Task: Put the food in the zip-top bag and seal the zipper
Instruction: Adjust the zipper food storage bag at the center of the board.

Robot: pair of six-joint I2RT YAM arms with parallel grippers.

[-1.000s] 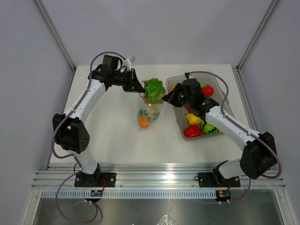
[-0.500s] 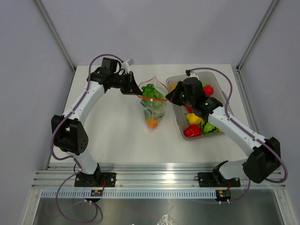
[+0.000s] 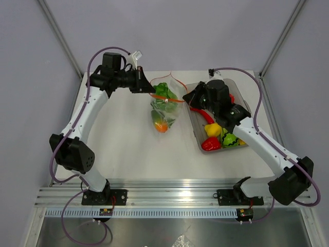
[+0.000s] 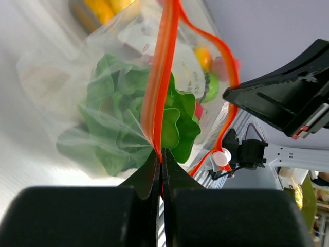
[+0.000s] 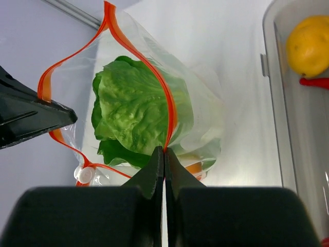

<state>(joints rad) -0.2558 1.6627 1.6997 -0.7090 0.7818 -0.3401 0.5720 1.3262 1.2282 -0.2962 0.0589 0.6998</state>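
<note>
Grip on both ends: the left gripper (image 4: 160, 155) is clenched tight on one end of the zipper (image 3: 167, 100), and the right gripper (image 5: 164, 152) is pinched just as hard on the other end, jaws pressed flat together with only the red-orange strip between them. The zip-top bag (image 3: 163, 116) hangs between the two arms over the far middle of the table (image 3: 123, 149), just left of the grey tub (image 5: 272, 103); whether its lowest corner touches the surface cannot be told from above. Mouth wide open: the near lip runs almost straight from gripper to gripper, while the far lip bows away in a loop. Inside, a big green lettuce (image 5: 133, 110) fills the upper part of the pouch, and an orange piece (image 3: 162, 127) sits down at the bottom. A small white slider (image 5: 85, 174) shows on the strip about midway between the grippers (clearest from the right wrist). Over in the tub, more food waits: a yellow pepper (image 3: 213, 129), a red pepper (image 3: 211, 144) beside it, a green piece (image 3: 230, 139), and a lemon (image 5: 308, 45) at the far end.
</note>
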